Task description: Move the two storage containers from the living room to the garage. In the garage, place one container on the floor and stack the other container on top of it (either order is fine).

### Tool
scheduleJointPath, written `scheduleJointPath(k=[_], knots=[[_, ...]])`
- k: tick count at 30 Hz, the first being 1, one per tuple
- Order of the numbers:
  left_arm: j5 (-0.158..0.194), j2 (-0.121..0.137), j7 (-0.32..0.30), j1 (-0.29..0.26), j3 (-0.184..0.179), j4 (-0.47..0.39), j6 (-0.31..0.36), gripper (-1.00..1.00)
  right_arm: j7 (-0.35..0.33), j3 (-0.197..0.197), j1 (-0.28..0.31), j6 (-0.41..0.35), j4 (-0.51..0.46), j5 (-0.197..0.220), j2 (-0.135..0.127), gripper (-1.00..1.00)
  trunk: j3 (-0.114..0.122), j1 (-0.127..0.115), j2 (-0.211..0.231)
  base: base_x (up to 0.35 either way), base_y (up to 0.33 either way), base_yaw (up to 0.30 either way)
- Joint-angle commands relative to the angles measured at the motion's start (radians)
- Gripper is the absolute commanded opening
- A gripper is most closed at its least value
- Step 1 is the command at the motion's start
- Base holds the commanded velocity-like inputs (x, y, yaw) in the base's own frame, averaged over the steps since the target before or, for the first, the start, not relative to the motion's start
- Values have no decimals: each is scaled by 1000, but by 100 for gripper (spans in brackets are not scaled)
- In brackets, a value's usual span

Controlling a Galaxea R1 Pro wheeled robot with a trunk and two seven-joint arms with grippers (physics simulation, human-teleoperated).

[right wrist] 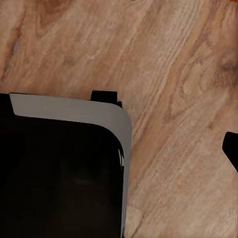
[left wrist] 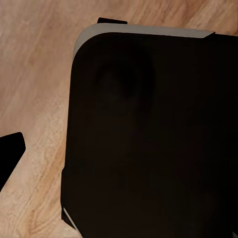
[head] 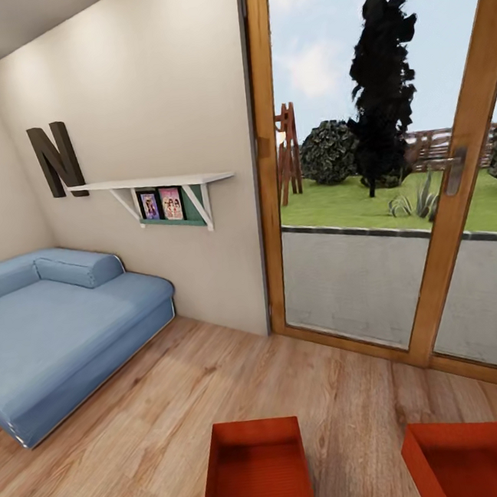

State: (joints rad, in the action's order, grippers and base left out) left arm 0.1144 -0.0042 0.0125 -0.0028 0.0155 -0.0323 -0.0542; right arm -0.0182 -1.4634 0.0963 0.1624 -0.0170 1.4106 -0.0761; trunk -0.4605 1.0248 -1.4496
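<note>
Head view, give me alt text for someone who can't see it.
Two orange-red open bins, one left of the other, sit apart on a light wood-plank floor at the picture's bottom edge. Behind are a blue sofa, a wall shelf and wood-framed glass doors onto a garden.

Bright daylight through glass doors (head: 396, 185); soft render.

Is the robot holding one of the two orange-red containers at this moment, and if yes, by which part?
Nothing appears held. Both storage containers, the left one and the right one, sit on the wood-plank floor with no gripper on them. The wrist views show floor and the robot's dark base.
</note>
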Motion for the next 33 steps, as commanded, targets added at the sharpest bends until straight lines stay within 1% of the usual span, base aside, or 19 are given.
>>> scheduleJointPath(k=[1,9,19,29,33], knots=[[8,0,1,0,0,0,-2,100,-2,-7,0,2,-1,10,-1,100,-1,0,0,199,0,0],[8,1,1,0,0,0,-2,100,-2,-9,0,2,-1,7,-1,100,-1,0,0,286,0,0],[9,1,1,0,0,0,-3,100,-2,-9,0,2,-1,7,-1,100,-1,0,0,44,3,0],[10,1,1,0,1,0,-3,100,-2,-10,0,2,-1,7,-1,100,-1,0,0,197,172,0],[10,1,1,0,1,0,-3,100,-2,-9,0,2,-1,7,-1,100,-1,0,0,112,91,0]])
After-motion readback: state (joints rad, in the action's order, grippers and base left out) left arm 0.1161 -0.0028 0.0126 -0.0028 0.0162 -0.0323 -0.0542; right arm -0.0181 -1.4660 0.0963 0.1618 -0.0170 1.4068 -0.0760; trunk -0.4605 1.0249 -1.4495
